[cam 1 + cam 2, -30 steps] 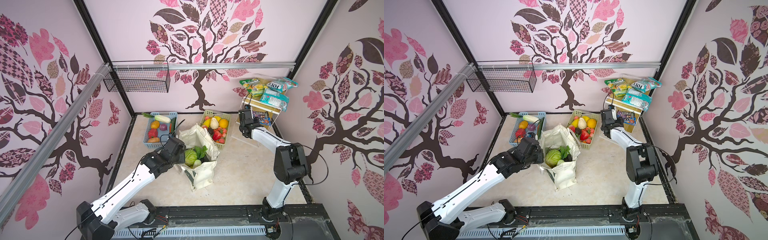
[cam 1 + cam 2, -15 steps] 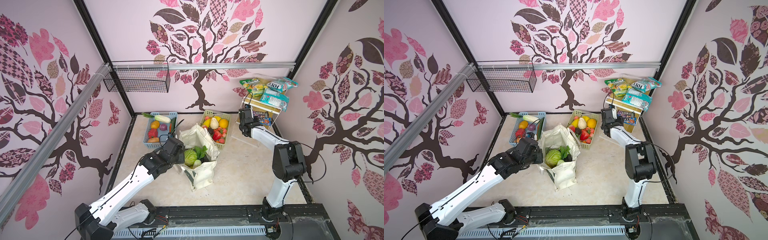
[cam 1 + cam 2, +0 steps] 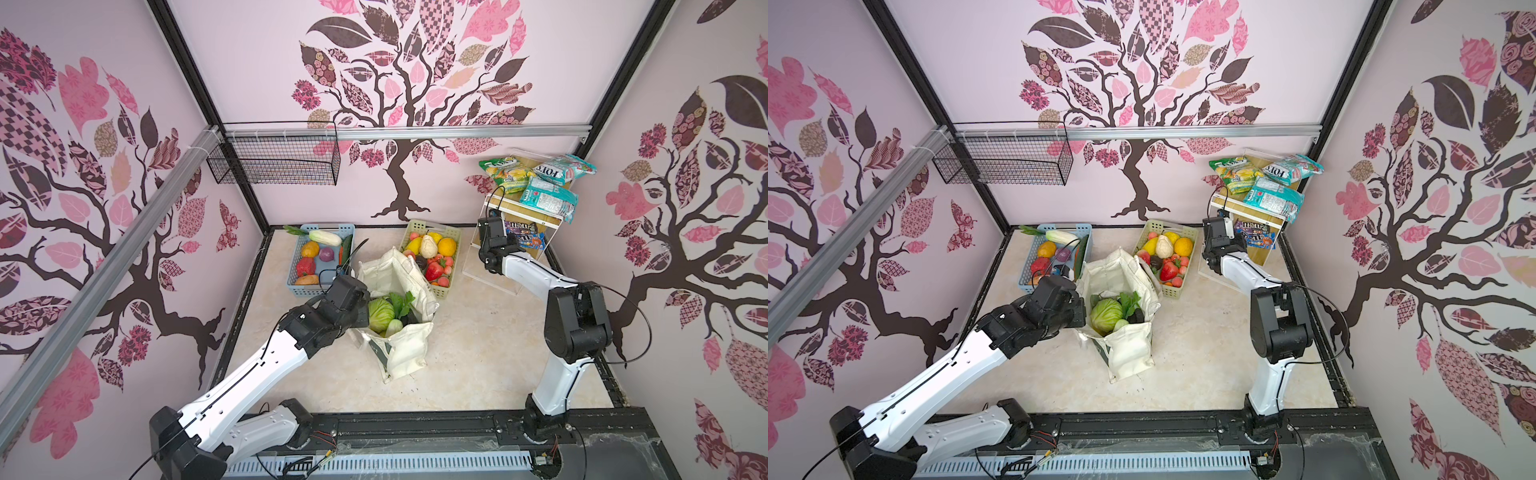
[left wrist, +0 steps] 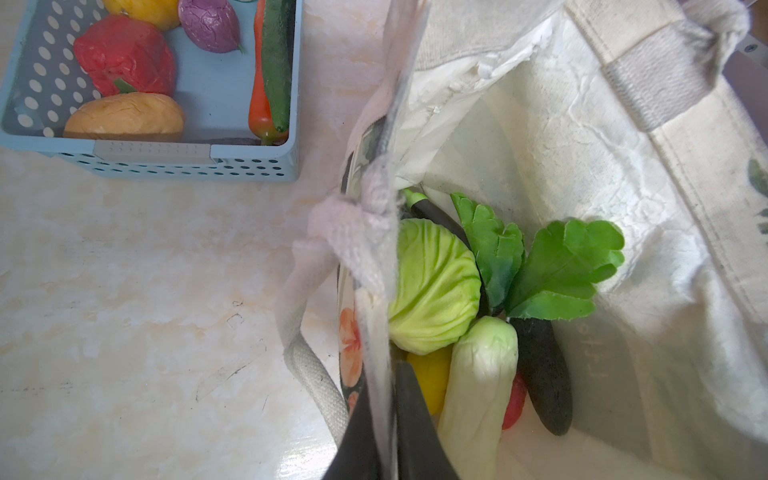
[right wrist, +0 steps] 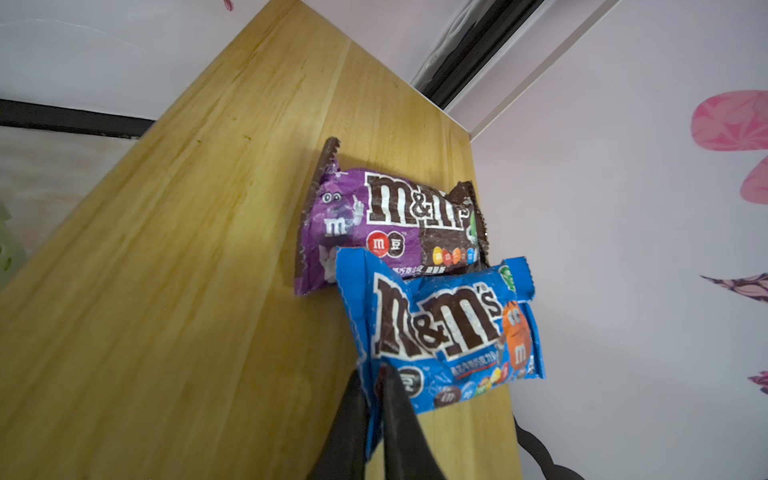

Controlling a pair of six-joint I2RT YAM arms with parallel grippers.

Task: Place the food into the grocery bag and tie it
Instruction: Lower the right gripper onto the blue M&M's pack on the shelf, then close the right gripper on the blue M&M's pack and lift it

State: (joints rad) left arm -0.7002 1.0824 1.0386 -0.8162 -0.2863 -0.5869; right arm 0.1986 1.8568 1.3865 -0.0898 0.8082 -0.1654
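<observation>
In both top views I am reaching my right gripper point(image 3: 508, 244) into the shelf point(image 3: 1262, 257) at the far right, onto the blue packet point(image 3: 528, 241). My left gripper point(image 3: 365, 316) is sitting at the rim of the bag point(image 3: 405, 353), which is standing open mid-table. The packet is lying flat, its long axis running from my fingers toward the right wall.

In the left wrist view my fingers point(image 4: 415, 415) are clenching the bag's cloth rim and holding the mouth open. The cabbage point(image 4: 432, 286) and radish point(image 4: 478, 374) are lying inside.

In the right wrist view my fingers point(image 5: 399, 419) are pinching the packet's nearest corner. Its logo is running crosswise to them, and its far edge is overlapping the purple packet point(image 5: 374, 216).

I am judging this as the pick-up of the packet, with the tying not yet begun. The next move is calling for a lift clear of the purple packet, a draw out from the shelf and a carry across to the open mouth. A corner pinch is likely letting the packet dangle with its long axis down.
</observation>
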